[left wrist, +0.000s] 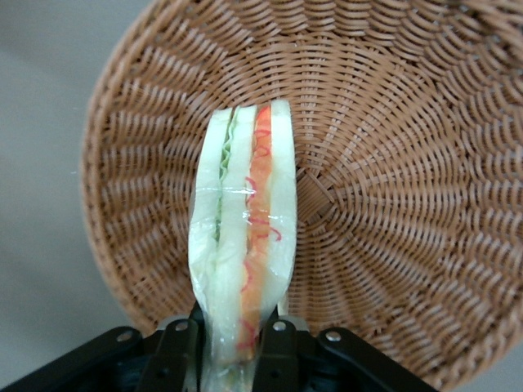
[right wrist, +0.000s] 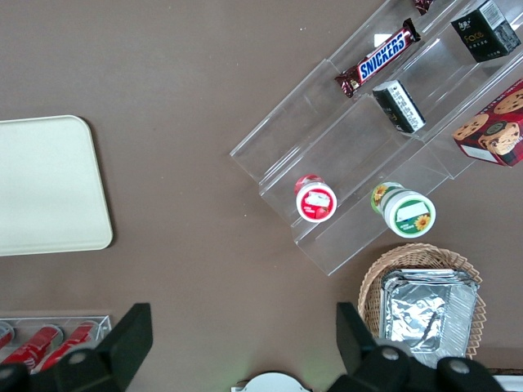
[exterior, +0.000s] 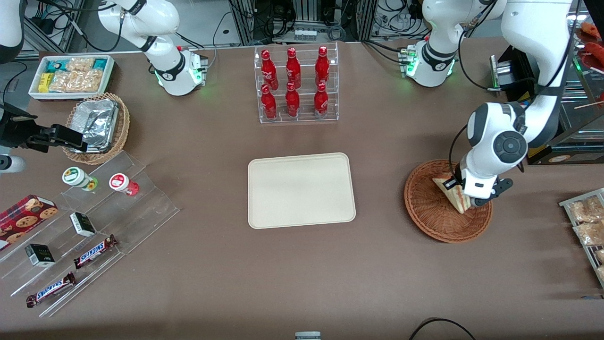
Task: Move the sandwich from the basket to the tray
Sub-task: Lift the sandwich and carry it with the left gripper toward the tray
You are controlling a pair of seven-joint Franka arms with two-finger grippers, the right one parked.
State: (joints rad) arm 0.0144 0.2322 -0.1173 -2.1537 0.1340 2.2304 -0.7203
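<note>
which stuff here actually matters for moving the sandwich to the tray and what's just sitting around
Part of the job:
- sandwich, clamped in the pincer
- reddish-brown basket, under the pincer
- cream tray, nothing on it yet

Just lying about:
- red bottles in the clear rack
- foil container in the tan basket
- Snickers bars
- cookie box

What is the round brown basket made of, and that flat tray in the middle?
The basket looks like woven wicker: reddish-brown strands radiate from its centre. The tray seems plastic, cream and matte, though that is uncertain. The end effector is shut on the sandwich, over the basket.
</note>
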